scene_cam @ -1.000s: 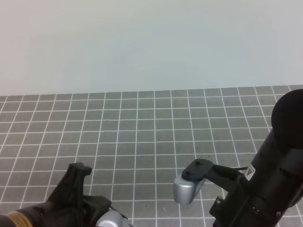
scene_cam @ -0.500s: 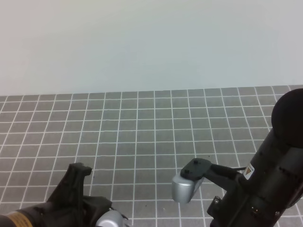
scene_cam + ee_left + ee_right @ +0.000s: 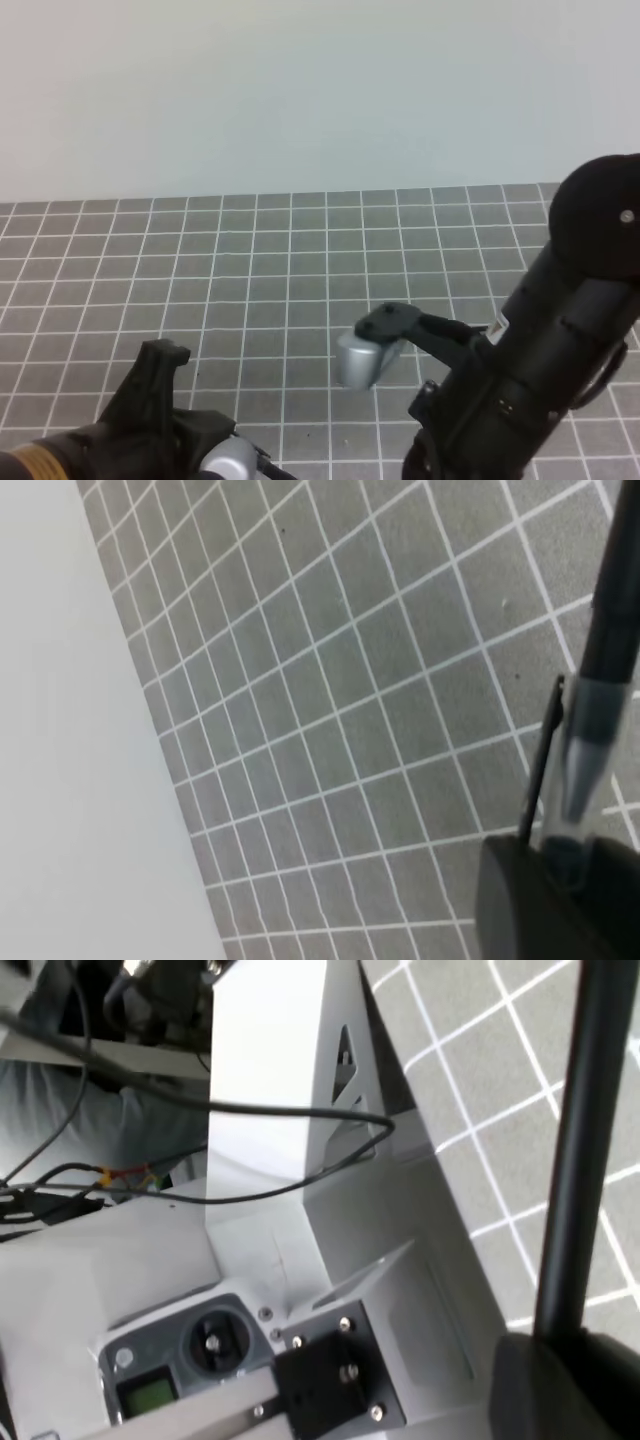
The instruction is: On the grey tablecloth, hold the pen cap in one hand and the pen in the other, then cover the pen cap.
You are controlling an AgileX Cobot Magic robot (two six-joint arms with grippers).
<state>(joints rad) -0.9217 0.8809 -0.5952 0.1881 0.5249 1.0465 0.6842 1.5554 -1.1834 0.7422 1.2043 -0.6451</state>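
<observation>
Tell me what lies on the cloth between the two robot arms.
Nothing: in the exterior high view, only bare grey tablecloth shows between the left arm and the right arm.

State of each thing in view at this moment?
left gripper: shut on the pen cap.
right gripper: shut on the pen.
pen cap: gripped at one end, clip showing; cannot tell whether anything sits inside it.
pen: gripped, shaft sticking out past the fingers.
grey tablecloth: lying flat.
</observation>
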